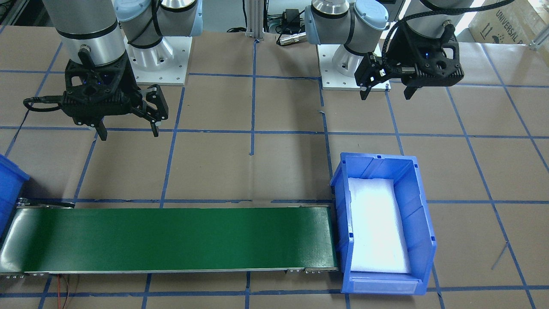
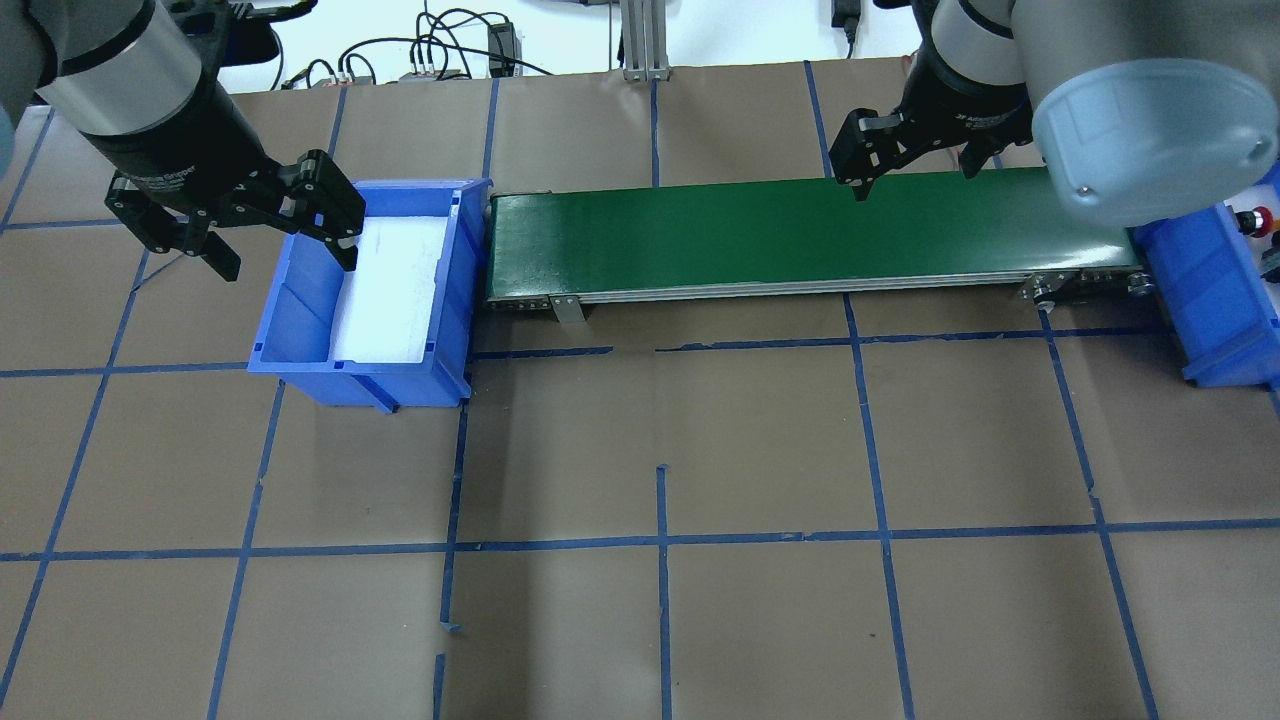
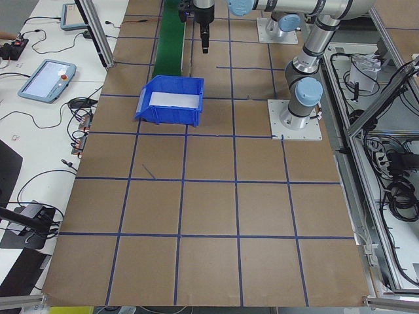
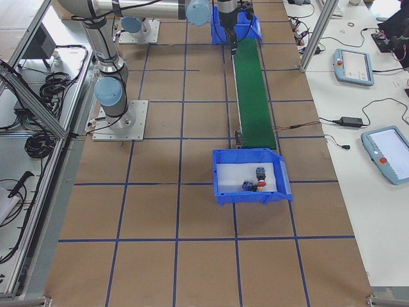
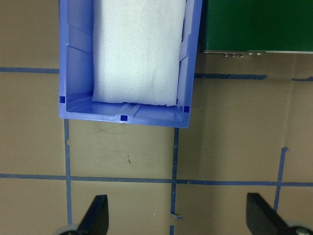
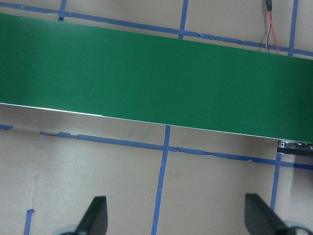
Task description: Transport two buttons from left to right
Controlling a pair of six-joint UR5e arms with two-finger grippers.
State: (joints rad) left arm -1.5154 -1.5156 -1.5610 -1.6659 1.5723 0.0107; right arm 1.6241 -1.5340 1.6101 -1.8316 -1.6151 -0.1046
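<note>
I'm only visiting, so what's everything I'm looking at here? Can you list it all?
Conveyor belt: one, green, between the bins.
Left bin: one, blue, white foam lining, no buttons, at belt's end.
Right bin: one, blue, at belt's other end.
Red-capped button: one, dark body, in Right bin.
Second button: one, dark, cap colour unclear, same bin.
Table: one, brown, blue tape grid.
Touchscreen panels: two, grey, side bench.
Left gripper: one, black, open, near Left bin.
Right gripper: one, black, open, beside belt.

buttons [image 4: 255,180] | both inside right-end blue bin [image 4: 230,196] — close together | one red-capped, bodies dark
</note>
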